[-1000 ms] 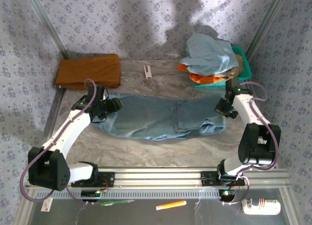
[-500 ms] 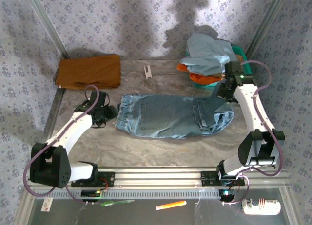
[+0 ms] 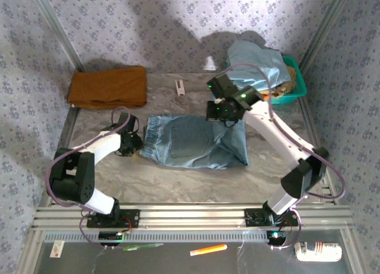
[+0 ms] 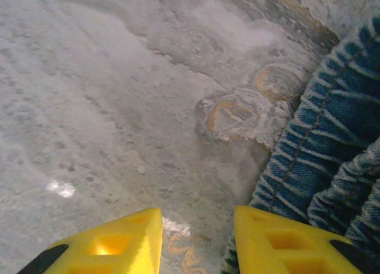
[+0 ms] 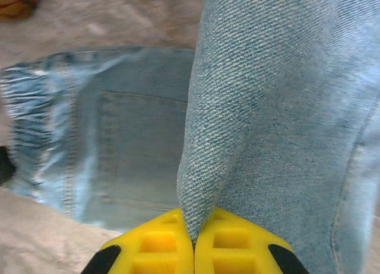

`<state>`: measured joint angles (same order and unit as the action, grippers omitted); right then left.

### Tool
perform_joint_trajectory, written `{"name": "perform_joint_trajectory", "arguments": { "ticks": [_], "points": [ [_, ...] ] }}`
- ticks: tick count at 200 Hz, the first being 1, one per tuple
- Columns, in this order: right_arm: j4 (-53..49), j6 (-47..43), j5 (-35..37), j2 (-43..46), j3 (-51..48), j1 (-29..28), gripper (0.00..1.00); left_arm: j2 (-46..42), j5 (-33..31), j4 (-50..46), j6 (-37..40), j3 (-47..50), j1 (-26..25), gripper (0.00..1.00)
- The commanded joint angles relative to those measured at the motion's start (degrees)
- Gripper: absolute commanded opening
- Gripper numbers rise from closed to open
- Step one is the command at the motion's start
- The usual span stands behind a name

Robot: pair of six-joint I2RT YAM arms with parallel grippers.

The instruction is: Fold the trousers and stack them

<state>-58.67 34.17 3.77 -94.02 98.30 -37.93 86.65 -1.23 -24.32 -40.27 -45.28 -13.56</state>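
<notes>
The trousers [image 3: 196, 146] lie in the middle of the desk [image 3: 178, 182]. Their long way runs left to right, with the bunched waistband [image 3: 152, 137] at the left end. The right claw [image 3: 221, 112] is pinched tight on a fold of the leg cloth and hangs over the trousers, so the waistband lies off to its left (I think the leg end should go that way). The right arm stretches far across the desk. The left claw [image 3: 132, 143] sits low just beside the waistband, fingers apart, gripping nothing, its arm bent in close.
</notes>
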Motion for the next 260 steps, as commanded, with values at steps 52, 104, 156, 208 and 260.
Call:
{"name": "perform_joint_trajectory", "arguments": {
  "ticks": [52, 104, 156, 208, 260],
  "points": [
    [3.6, 9.7, -2.0, -19.8, 19.6, -11.8, 0.00, 2.8, 3.1, 3.2, 2.0, -1.0, -1.7, 0.32],
    [2.6, 12.7, -4.4, -34.5, 31.5, -16.6, 0.00, 3.2, 3.5, 3.6, 2.2, -0.7, -1.7, 0.32],
    [3.6, 14.7, -14.7, -40.4, 40.0, -17.3, 0.61, -1.8, 4.2, 0.4, -0.8, 0.7, 2.3, 0.64],
    [6.7, 13.8, -7.0, -20.6, 25.2, -14.3, 0.67, -18.7, 3.6, -7.4, -3.6, 2.8, 10.4, 0.69],
    [10.5, 10.4, -1.0, -1.0, -2.3, -4.5, 0.30, -18.2, 1.7, -17.6, 2.2, -13.7, -2.5, 0.65]
  ]
}}
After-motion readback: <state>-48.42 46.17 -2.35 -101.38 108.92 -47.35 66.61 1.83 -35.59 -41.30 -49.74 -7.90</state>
